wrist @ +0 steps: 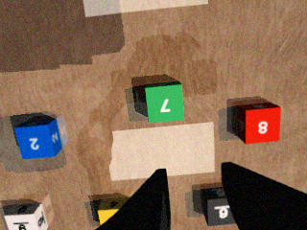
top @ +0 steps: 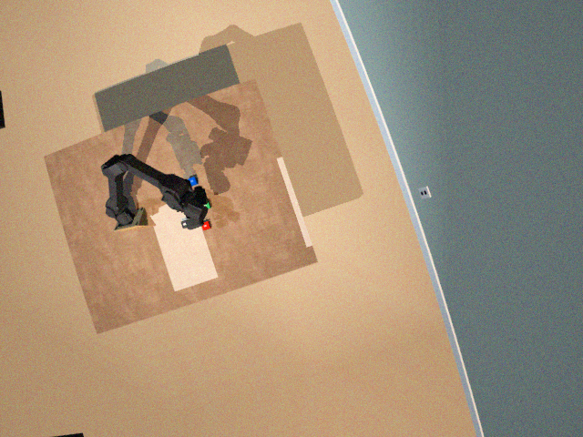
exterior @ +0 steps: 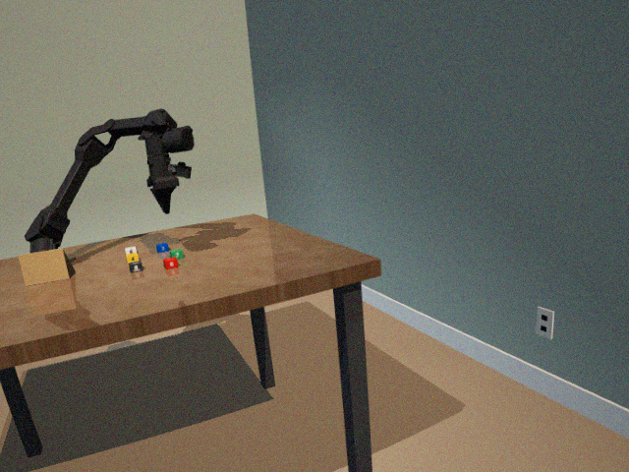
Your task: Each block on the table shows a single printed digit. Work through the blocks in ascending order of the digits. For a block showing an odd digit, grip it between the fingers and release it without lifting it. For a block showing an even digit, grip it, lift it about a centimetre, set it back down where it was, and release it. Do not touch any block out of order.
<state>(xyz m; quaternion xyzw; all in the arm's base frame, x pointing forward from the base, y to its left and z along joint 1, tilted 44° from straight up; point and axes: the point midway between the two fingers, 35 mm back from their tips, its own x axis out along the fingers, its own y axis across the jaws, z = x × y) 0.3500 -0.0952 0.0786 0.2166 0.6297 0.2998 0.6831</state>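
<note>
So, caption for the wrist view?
Gripper above the blocks, green 7 between blue 2 and red 8.

Wooden table (top: pixel 254 235) (exterior: pixel 284 264) (wrist: pixel 269 43) bearing six blocks.

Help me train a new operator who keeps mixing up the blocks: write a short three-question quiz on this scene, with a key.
1. Multiple choice: which digit does the green block show in the wrist view?
a) 2
b) 7
c) 8
2. True or false: the gripper is holding the red block.
3. Fill in the color: in the exterior view, the ____ block sits between the white block and the black block.

Key: 1. b; 2. false; 3. yellow
</note>
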